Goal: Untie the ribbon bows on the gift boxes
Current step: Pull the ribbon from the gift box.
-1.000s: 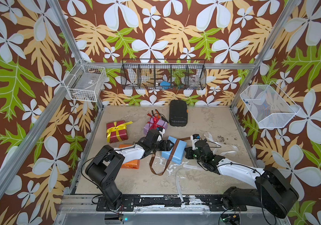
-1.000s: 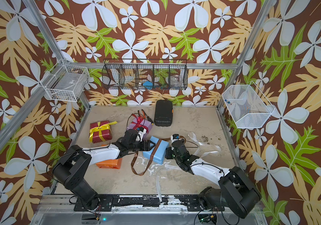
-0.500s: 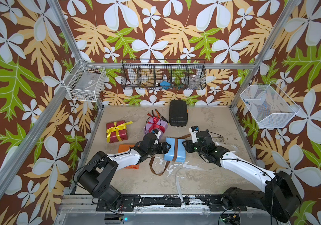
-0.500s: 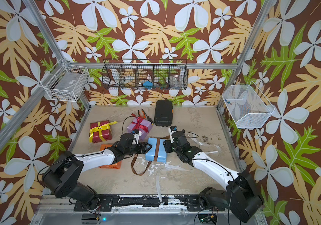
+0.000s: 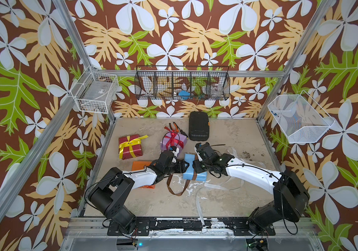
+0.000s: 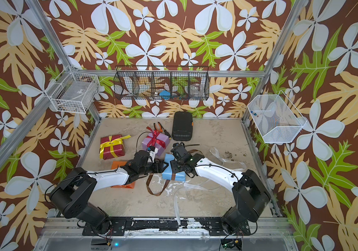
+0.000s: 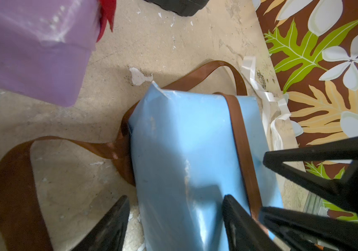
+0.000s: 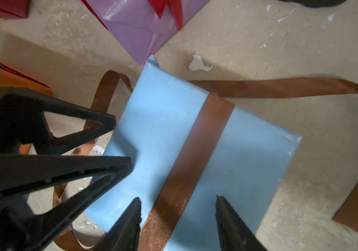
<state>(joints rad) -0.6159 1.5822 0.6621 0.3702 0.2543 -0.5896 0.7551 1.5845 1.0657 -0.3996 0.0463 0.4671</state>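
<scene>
Since 1 second ago the right gripper [image 8: 178, 197] has swung in over the light blue box [image 5: 189, 159], which has turned a bit and sits mid-table between the 2 grippers. Its brown ribbon [image 8: 195, 147] is untied, but 1 band goes round it. If the right gripper closes too low, it may pinch the paper and tear it. If the box slips from the left gripper [image 7: 175, 197], the band may drag the box along. Both pairs of jaws stand apart: left around the box's end, right over the band, pinching nothing.
</scene>
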